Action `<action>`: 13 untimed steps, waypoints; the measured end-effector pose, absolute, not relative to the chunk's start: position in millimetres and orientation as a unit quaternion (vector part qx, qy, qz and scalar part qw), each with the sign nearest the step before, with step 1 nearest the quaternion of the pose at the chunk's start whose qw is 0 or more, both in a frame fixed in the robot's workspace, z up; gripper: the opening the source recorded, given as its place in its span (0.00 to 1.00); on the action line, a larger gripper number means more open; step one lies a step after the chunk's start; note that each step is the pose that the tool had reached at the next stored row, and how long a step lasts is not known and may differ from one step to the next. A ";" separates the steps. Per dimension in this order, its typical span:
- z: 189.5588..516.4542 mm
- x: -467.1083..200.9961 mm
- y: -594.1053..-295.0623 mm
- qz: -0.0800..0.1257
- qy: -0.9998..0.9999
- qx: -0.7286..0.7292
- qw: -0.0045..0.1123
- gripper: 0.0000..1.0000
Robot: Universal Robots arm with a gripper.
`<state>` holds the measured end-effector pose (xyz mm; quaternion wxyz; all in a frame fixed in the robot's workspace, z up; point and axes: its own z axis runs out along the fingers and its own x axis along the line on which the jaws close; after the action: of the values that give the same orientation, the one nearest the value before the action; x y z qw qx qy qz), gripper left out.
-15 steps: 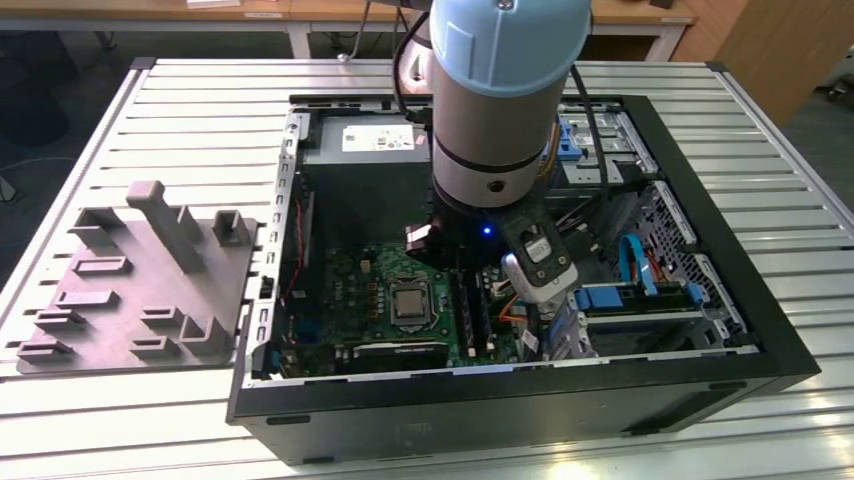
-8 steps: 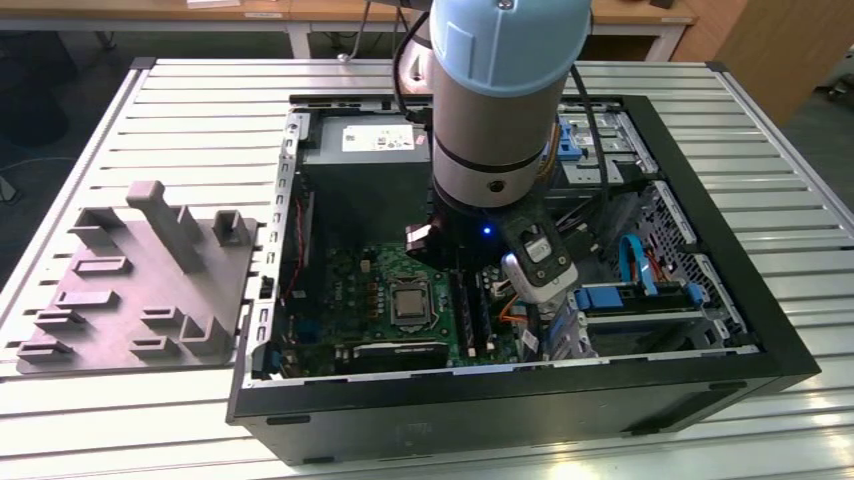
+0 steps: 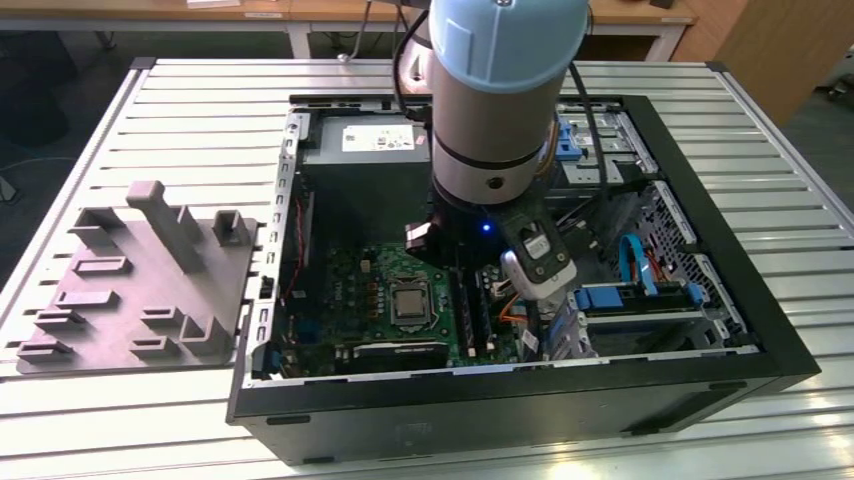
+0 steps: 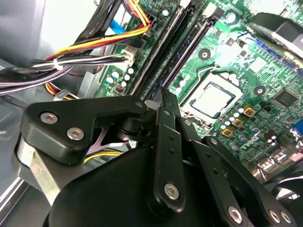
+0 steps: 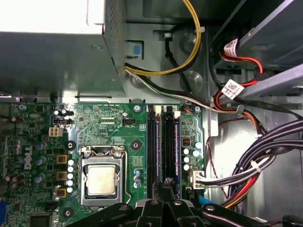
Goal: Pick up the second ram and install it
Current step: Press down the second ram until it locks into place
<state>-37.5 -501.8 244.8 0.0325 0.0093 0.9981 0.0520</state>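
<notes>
A slatted metal table (image 3: 200, 100) carries an open computer case (image 3: 747, 330) lying on its side, with a grey moulded fixture (image 3: 147, 280) beside it toward the exterior view's left. The arm (image 3: 494, 100) reaches straight down into the case.

The pincer (image 5: 165, 185) looks clenched. In both wrist views its fingers (image 4: 163, 101) meet at a narrow tip and nothing shows clamped between them. That tip sits right over the long memory slots, at or just above the near end of a dark strip with a bluish tinge. I judge this to be the second ram (image 5: 168, 142), standing in its slot rather than being carried. Closed fingers make a blunt point, which would suit pressing a stick home along its top edge. Whether the tip actually touches it I cannot tell.

Just beside that slot runs another black slot (image 5: 152, 142), and beyond it lies the processor (image 5: 101, 181) on the green motherboard (image 5: 109, 118).

The first wrist view looks down squarely, so the slots lie parallel, and the power supply (image 5: 57, 47) and bundled cables (image 5: 265, 156) flank the board. The second wrist view (image 4: 182, 52) looks obliquely along the ram's length past the linkage, giving a better sense of how close the tip is. The exterior view places the work within the case, near its middle.
</notes>
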 end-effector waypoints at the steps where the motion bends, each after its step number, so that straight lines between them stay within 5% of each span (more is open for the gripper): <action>1: 244.8 -37.5 -500.4 0.051 0.998 0.009 0.032 0.10; 13: 244.2 -37.5 -480.6 0.038 0.999 0.009 0.033 0.10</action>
<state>-37.5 -480.6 244.2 0.0326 0.0089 0.9987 0.0384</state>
